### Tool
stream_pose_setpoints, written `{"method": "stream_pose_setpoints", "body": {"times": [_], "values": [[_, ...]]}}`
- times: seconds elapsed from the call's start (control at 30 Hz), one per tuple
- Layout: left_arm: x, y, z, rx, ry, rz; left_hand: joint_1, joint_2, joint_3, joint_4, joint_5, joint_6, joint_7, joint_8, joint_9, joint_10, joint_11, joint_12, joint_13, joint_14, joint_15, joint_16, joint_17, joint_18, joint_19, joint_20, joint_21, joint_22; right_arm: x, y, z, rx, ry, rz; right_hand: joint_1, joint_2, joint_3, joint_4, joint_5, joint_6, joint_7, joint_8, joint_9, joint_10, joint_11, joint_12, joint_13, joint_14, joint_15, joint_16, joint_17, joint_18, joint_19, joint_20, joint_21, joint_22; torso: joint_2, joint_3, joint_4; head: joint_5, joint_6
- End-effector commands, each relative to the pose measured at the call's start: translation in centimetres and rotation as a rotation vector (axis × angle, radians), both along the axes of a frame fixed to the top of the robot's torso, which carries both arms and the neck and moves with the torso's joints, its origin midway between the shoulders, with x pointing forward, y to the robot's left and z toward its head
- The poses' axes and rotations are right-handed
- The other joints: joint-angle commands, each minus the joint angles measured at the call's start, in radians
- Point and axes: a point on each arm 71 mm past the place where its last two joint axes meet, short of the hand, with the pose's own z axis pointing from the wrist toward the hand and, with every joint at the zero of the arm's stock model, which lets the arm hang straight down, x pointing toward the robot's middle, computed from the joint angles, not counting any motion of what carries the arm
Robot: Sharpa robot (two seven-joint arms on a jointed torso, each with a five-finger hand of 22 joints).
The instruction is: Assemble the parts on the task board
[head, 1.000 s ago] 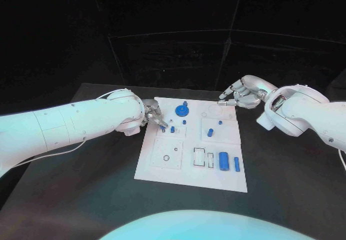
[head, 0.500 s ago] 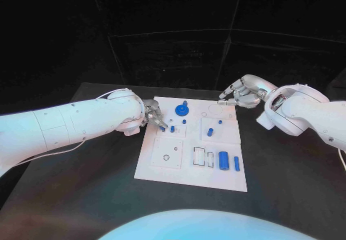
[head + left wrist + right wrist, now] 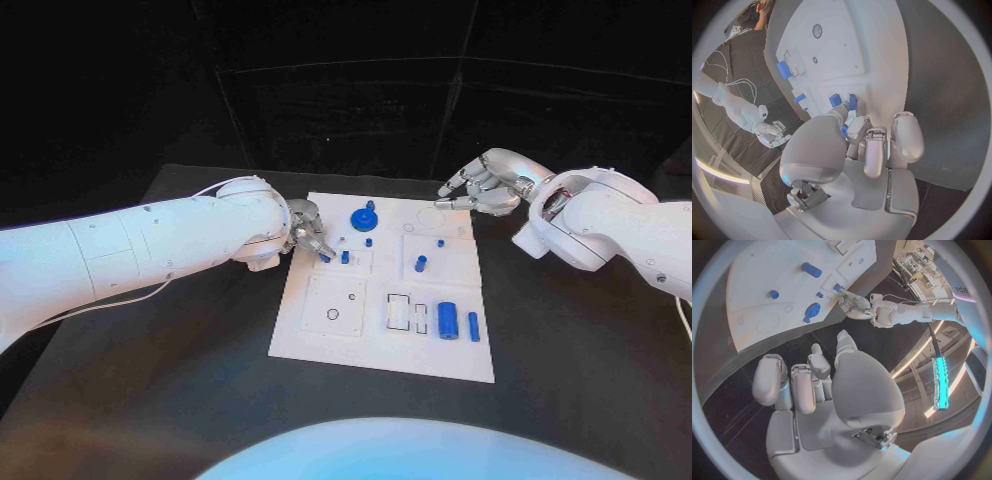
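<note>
Black table [image 3: 173, 380] carries white task board [image 3: 346, 335] at centre. Left hand [image 3: 306, 232] at board's left edge, fingers [image 3: 856, 131] pinching small blue peg [image 3: 844, 130], upright, right over sockets. Right hand [image 3: 488, 186] off far right corner, curled, holding nothing.

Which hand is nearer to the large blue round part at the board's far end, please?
Left. The left hand hovers just beside the large blue round part, over the task board's edge; the right hand hangs farther off, past the far corner.

Matt white task board [image 3: 361, 330], glossy blue plastic parts [image 3: 449, 321]
</note>
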Motion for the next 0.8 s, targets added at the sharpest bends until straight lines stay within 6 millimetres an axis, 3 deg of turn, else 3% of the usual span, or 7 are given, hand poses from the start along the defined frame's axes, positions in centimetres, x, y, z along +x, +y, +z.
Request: {"method": "stream_pose_setpoints", "body": {"times": [0.03,0.4,0.63,0.8], "values": [[-0.16,-0.09,-0.21,0.022,0.022,-0.014,-0.001,0.012,0.054,-0.049,0.005,0.011,-0.006,0.007,0.0,0.008,0.001,0.003,0.0,0.106,-0.005,0.003,0.263,0.004,0.006,-0.003,0.002,0.001,-0.01,0.15,0.11,0.004,-0.001,0.012,0.007,0.001,-0.004,0.005,0.006,-0.006,0.001,0.007,-0.001,-0.002,0.002,0.004,0.001,0.06,-0.006,-0.005,0.055,0.006,0.0,-0.004,-0.006,0.001,0.0,0.0007,0.0001,0.0,0.0],[-0.07,-0.38,-0.26,0.023,0.024,-0.019,-0.007,0.008,0.056,-0.048,0.005,0.012,-0.006,0.01,0.002,0.009,0.001,0.003,0.001,0.106,-0.005,0.003,0.263,0.004,0.006,-0.004,0.001,0.001,0.0,0.18,0.11,0.004,-0.001,0.013,0.007,0.001,-0.004,0.005,0.006,-0.006,0.001,0.007,-0.001,-0.002,0.002,0.004,0.001,0.06,-0.006,-0.005,0.055,0.006,0.0,-0.004,-0.006,0.001,0.0,0.0003,-0.0001,-0.001,-0.002],[0.09,-0.6,-0.28,0.022,0.02,-0.019,-0.083,-0.042,0.034,-0.015,0.006,0.022,-0.009,0.024,0.006,0.012,0.0,0.008,0.005,0.106,-0.006,0.003,0.263,0.003,0.009,-0.004,0.004,0.006,0.0,0.2,0.12,0.004,-0.001,0.013,0.008,0.002,-0.005,0.005,0.006,-0.006,0.001,0.007,-0.001,-0.001,0.002,0.004,0.002,0.06,-0.006,-0.004,0.056,0.006,0.0,-0.004,-0.006,0.001,0.0,0.0,0.0006,-0.002,-0.004],[0.2,-0.64,-0.32,0.024,0.02,-0.017,-0.11,-0.054,0.031,-0.001,0.006,0.027,-0.012,0.03,0.007,0.016,-0.003,0.012,0.01,0.106,-0.008,0.003,0.263,0.002,0.011,-0.005,0.005,0.009,0.0,0.2,0.12,0.004,-0.002,0.013,0.008,0.002,-0.005,0.005,0.006,-0.006,0.001,0.007,-0.001,-0.001,0.002,0.004,0.002,0.06,-0.006,-0.004,0.056,0.006,0.0,-0.004,-0.006,0.001,0.0,-0.0001,0.0,-0.002,-0.007]]}}
